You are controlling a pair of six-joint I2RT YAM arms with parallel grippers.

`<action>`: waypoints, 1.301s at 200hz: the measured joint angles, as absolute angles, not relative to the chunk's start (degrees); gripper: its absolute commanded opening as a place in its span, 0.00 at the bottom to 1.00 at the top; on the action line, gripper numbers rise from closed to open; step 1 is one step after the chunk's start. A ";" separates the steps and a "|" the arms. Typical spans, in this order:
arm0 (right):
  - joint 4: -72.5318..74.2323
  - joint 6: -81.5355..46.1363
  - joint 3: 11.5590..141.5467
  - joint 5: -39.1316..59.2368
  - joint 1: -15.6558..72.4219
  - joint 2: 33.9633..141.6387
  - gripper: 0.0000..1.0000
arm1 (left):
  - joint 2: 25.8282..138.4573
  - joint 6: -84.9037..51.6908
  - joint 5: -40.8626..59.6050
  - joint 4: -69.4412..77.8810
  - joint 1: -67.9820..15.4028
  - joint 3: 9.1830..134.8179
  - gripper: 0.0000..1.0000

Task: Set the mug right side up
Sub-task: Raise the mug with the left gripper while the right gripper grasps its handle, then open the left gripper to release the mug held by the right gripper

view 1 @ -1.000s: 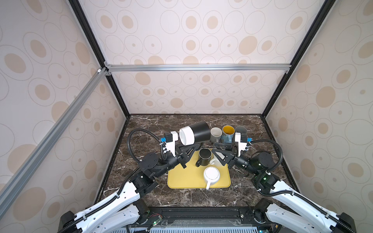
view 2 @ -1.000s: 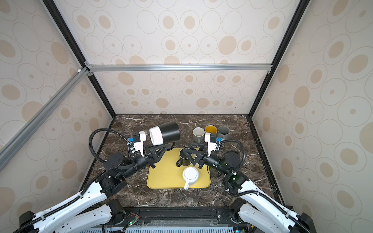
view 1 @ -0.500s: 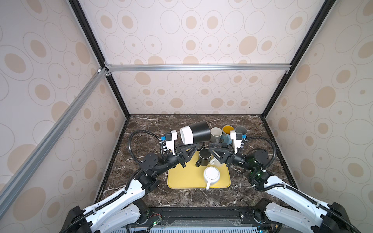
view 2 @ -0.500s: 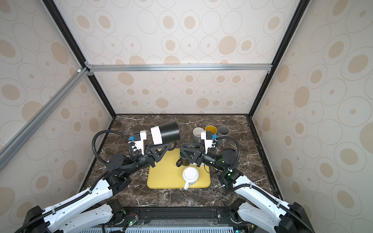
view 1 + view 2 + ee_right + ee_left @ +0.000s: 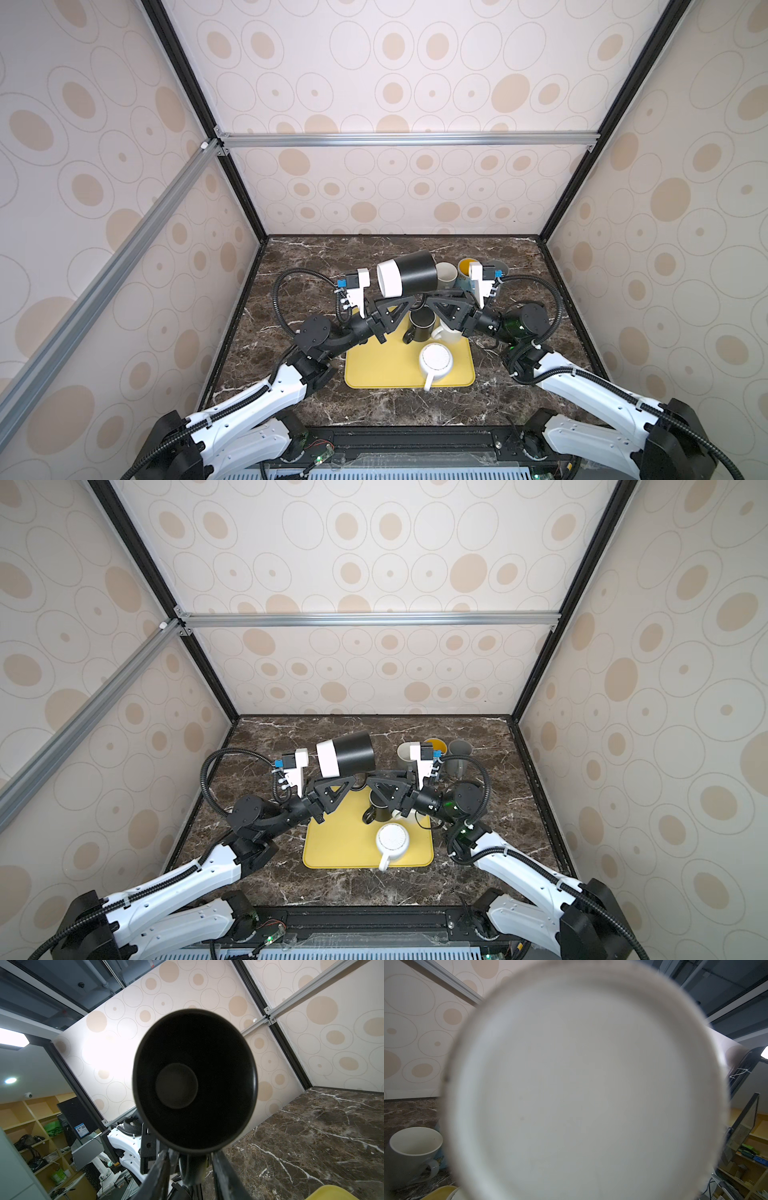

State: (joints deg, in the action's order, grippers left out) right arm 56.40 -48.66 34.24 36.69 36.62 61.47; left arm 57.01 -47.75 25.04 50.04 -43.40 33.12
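A black mug (image 5: 409,276) with a white base hangs on its side above the table in both top views, also (image 5: 347,754). My left gripper (image 5: 405,302) is shut on it from beneath, by the handle side. Its white base (image 5: 581,1084) fills the left wrist view and hides those jaws. My right gripper (image 5: 428,301) reaches in under the mouth end. In the right wrist view I look into the dark mouth of the mug (image 5: 195,1080). The handle (image 5: 193,1169) sits between the fingers of my right gripper (image 5: 192,1154), with small gaps at each side.
Below lies a yellow tray (image 5: 374,370) bearing an upside-down white mug (image 5: 435,359), an upright black mug (image 5: 422,328) and a white mug (image 5: 446,332). Beige (image 5: 446,274), yellow (image 5: 467,266) and grey (image 5: 494,266) mugs stand at the back. Walls enclose the marble table.
My right gripper has moved left to the mug and its jaws have narrowed round the handle. The left gripper has kept the mug raised, almost still.
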 measured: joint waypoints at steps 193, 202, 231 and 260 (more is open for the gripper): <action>64.18 -55.51 35.81 38.22 36.64 68.23 0.28 | 60.34 -51.20 27.16 56.05 -43.07 32.69 0.00; 64.23 -55.68 35.81 38.39 36.62 68.25 0.28 | 60.34 -51.22 27.20 56.12 -43.07 32.60 0.00; 64.23 -56.18 36.05 38.98 36.67 68.38 0.28 | 60.36 -51.27 27.53 56.51 -43.07 32.49 0.00; 64.29 -56.47 36.38 39.27 36.69 68.62 0.27 | 60.51 -51.51 27.57 57.14 -43.07 32.47 0.00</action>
State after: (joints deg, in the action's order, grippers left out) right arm 64.29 -56.47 36.38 39.27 36.69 68.62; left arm 60.51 -51.51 27.57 57.14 -43.07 32.47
